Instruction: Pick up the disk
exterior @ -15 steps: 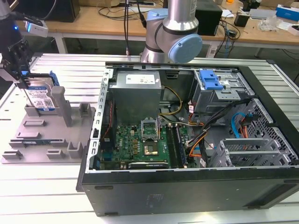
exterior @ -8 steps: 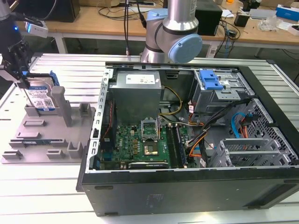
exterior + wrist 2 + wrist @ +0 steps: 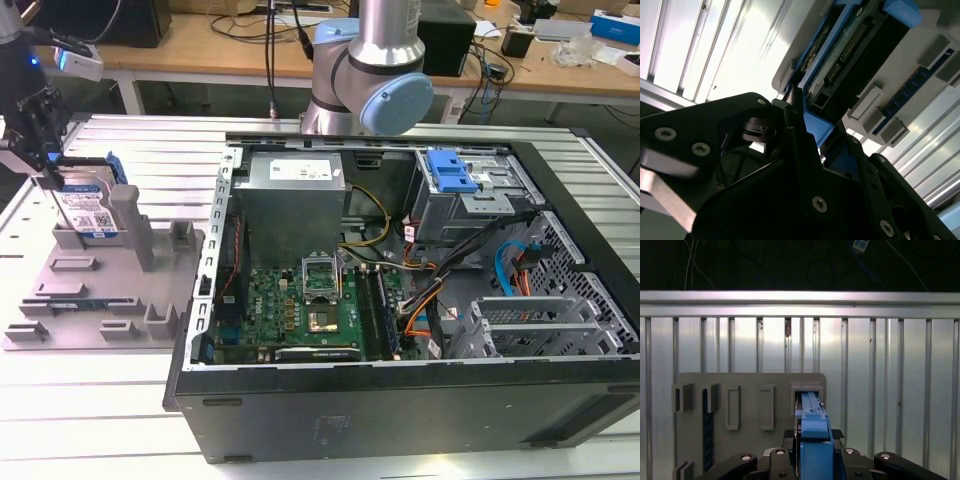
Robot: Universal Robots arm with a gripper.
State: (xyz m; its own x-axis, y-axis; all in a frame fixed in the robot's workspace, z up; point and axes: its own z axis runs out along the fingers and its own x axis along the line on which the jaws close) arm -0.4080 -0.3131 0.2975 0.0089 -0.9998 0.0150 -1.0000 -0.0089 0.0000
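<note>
In the exterior view the disk [image 3: 85,207] stands on edge in the grey fixture [image 3: 100,300] at the far left, its white-and-blue label facing the camera and a blue rail along its edges. My gripper [image 3: 48,175] comes down on the disk's left end from above. In the first wrist view the blue rail of the disk [image 3: 812,437] sits tight between the black fingers [image 3: 789,434], above the fixture [image 3: 750,390]. The second wrist view shows the disk's [image 3: 850,55] dark connector side, with the gripper [image 3: 805,125] shut on its blue edge.
An open computer case [image 3: 590,230] takes up the middle and right of the slatted metal table [image 3: 150,140], with a blue drive-bay bracket [image 3: 448,172] inside. The arm's base [image 3: 370,70] rises behind the case. Upright fixture posts [image 3: 140,240] stand close beside the disk.
</note>
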